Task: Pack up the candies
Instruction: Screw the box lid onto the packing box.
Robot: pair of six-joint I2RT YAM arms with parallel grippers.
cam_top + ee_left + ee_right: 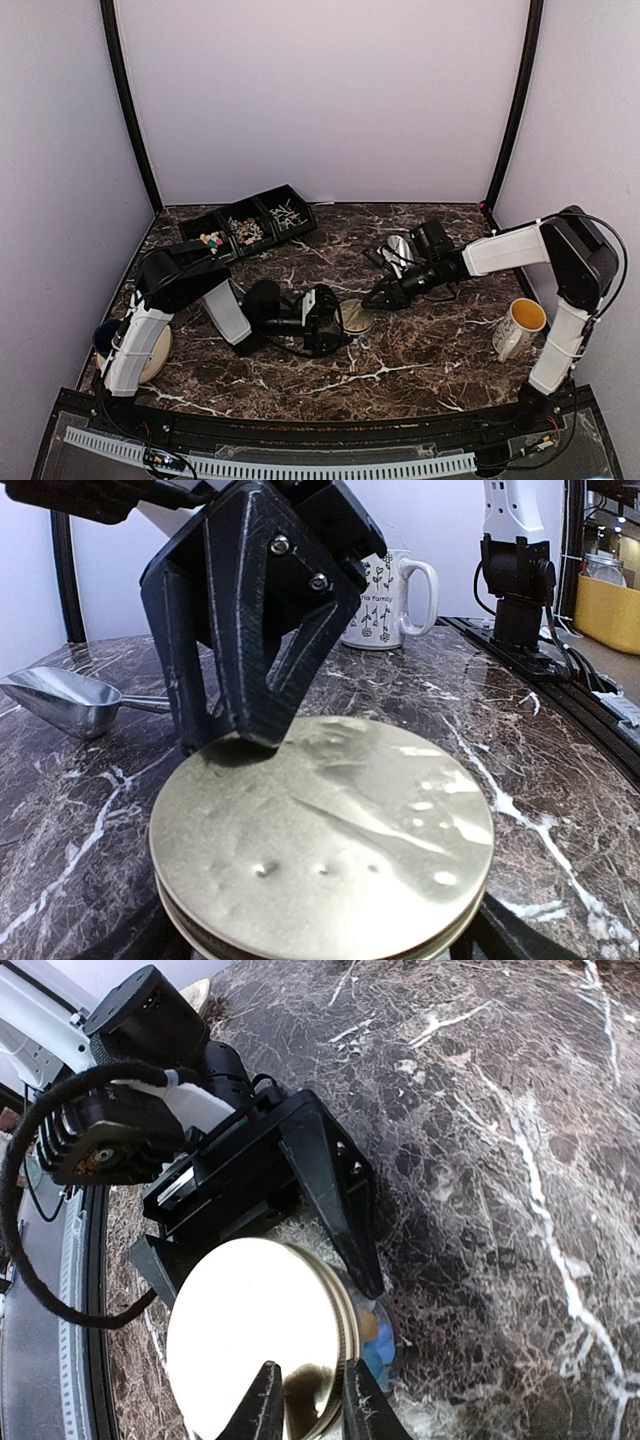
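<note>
A glass jar [388, 1312] with a gold lid [250, 1330] stands on the marble table between my two arms. Blue candies [377, 1348] show through the glass under the lid. My left gripper [338, 318] is shut on the jar, with one black finger [335, 1200] on each side of it. My right gripper [310, 1372] is shut on the lid's rim, one fingertip on the lid's top and one on its threaded side. From the left wrist, the lid [330, 830] fills the foreground with the right gripper [235, 742] at its far edge. More candies [212, 240] lie in a black tray [290, 208].
The black tray with its three compartments stands at the back left. A metal scoop [400, 248] lies behind the right gripper. A white mug [520, 325] stands by the right arm's base. A flat round dish [155, 358] sits beside the left arm's base.
</note>
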